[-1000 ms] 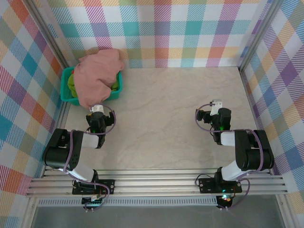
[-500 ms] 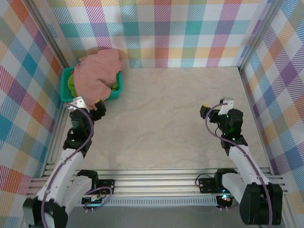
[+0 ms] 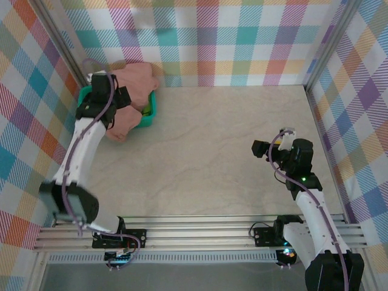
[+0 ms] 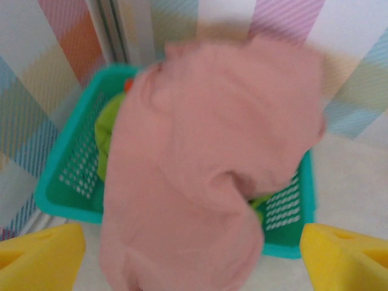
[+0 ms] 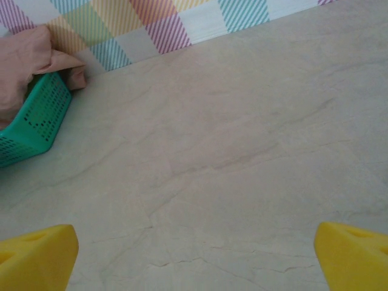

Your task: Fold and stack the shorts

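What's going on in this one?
The left fingers hover open over the pink shorts, which drape across a teal basket in the far left corner, with green shorts underneath. Nothing is gripped yet. The right fingers hang open over the table, well away from the basket. No shorts are laid out, folded or stacked so far.
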### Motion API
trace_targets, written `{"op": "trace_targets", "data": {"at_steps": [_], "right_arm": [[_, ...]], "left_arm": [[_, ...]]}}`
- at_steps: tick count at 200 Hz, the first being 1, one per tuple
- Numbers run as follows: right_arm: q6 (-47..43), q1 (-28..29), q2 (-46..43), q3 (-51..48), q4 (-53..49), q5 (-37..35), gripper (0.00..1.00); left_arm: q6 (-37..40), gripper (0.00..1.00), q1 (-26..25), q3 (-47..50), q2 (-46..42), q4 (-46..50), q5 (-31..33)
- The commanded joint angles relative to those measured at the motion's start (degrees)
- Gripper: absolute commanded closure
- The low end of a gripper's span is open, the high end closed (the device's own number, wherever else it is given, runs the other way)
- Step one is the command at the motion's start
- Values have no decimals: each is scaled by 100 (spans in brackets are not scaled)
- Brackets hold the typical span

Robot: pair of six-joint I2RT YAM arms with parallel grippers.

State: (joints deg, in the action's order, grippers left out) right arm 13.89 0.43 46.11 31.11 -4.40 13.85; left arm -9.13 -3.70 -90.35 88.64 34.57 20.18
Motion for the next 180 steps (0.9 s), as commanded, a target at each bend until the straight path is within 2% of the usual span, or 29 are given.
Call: {"op": "trace_targets", "data": {"at_steps": [1,38,78,99,143,164,180], "right_arm": [[76,44,-74,257,-272,348,0],[128,53,-78,238,-321,448,1],[152,63,-94,151,-341,448,0],[136,61,-110,117,-368,435,1],[118,63,-197,63,-424,383,0],[114,63,-219,64,-447,382,1],[127,61,-226,70,-425,389,1]], "left_arm": [[155,10,233,-669,710,847,-462],[201,15,247,-1886,2191,1375,-628],[201,29,252,-2630,3120,1545,-474],[177,40,256,-2908,3473,1730,-447],[38,68,246,-2976,3318,1620,-598],[16,74,247,-2998,3053,1599,-618],[7,84,247,-2987,2759,1558,-639]]}}
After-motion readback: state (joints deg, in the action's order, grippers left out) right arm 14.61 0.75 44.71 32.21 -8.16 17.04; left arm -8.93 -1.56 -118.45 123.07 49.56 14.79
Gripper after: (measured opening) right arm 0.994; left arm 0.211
